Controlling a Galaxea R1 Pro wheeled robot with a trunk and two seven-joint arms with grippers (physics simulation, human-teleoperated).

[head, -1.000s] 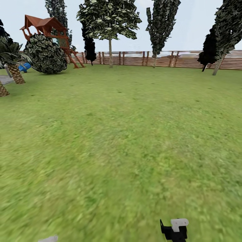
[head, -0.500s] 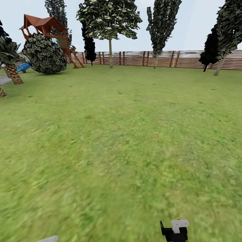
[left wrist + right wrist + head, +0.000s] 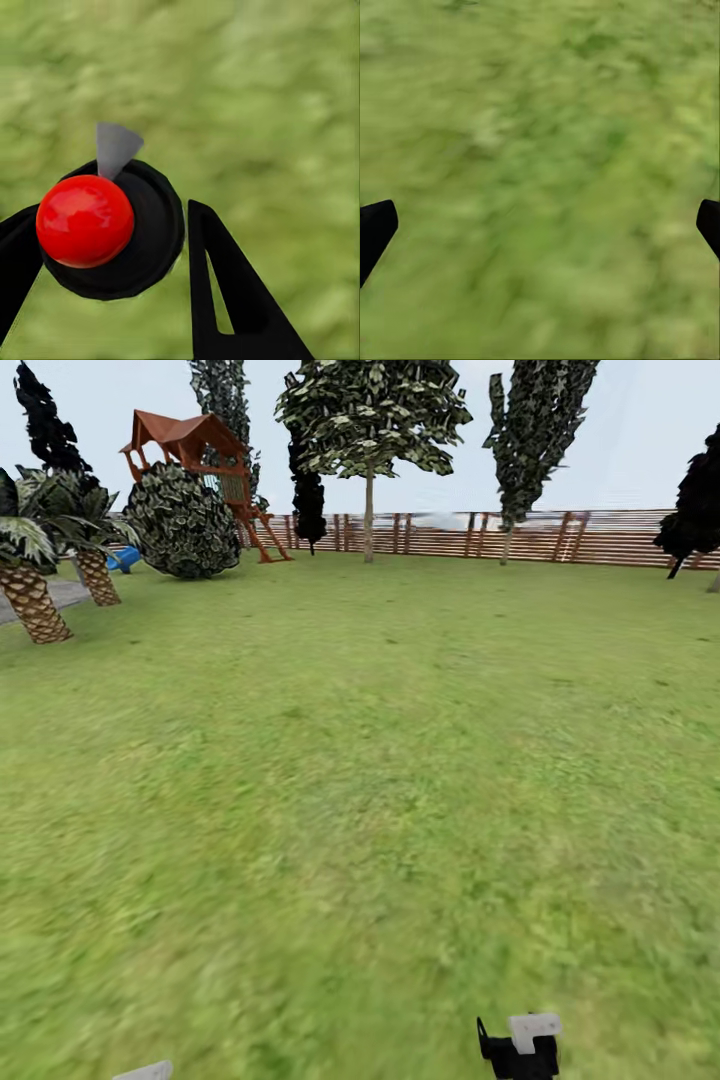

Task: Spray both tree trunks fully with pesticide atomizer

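Item: garden lawn, transit stage.

- Step in hand: carrying to the trees, judged from the grip; pickup looks done, spraying not begun.
- Pesticide atomizer (image 3: 112, 225): black round body, glossy red ball on top, grey cone nozzle. Sits between the two black fingers of the left gripper (image 3: 112, 232), held above the floor (image 3: 360, 810), not lying on it.
- Left gripper: closed around the atomizer, one finger against its side, the other just beside the opposite edge.
- Right gripper (image 3: 540, 225): spread wide, nothing between the tips, blurred grass beneath.
- Trees: first tree (image 3: 372, 415) and second tree (image 3: 535, 420), both far off by the wooden fence (image 3: 600, 540). First tree trunk (image 3: 368, 515) thin and bare at this range; second tree trunk (image 3: 505, 545) likewise. No spray visible on either.
- Not targets: palms (image 3: 30, 595), dark cypress (image 3: 308, 490), round bush (image 3: 182, 520), red playhouse (image 3: 195, 445).
- Next move calls for: driving across the open lawn to the nearer trunk, stopping close, then raising the left arm with the nozzle turned toward the bark.
- Containers: atomizer only; fill level cannot be told, body opaque.
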